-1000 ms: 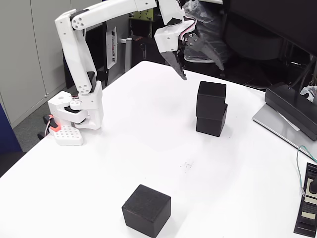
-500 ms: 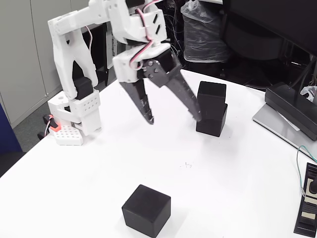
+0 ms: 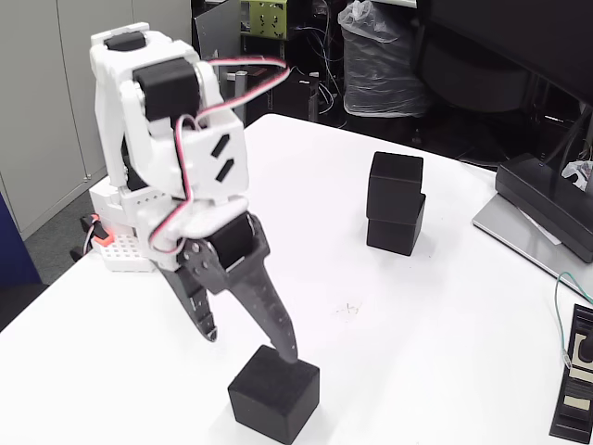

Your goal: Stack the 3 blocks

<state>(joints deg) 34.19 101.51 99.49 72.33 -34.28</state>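
Since the loose block (image 3: 274,394) near the front edge of the white table (image 3: 445,306) is a plain matte cube with slightly rounded edges, I judge it stiff, fairly light and not slippery, best taken across two opposite flat faces, low enough that it cannot pivot. My jaws (image 3: 250,347) are spread wide and empty, poised just above it: one fingertip hangs over its top rear edge, the other to its left in the fixed view. The two stacked blocks (image 3: 396,204) stand well apart at the far side, the upper one sitting slightly askew. The table between is bare, so nothing blocks the carry; a grey device (image 3: 547,209) and cables (image 3: 559,320) lie at the right edge, clear of my path.
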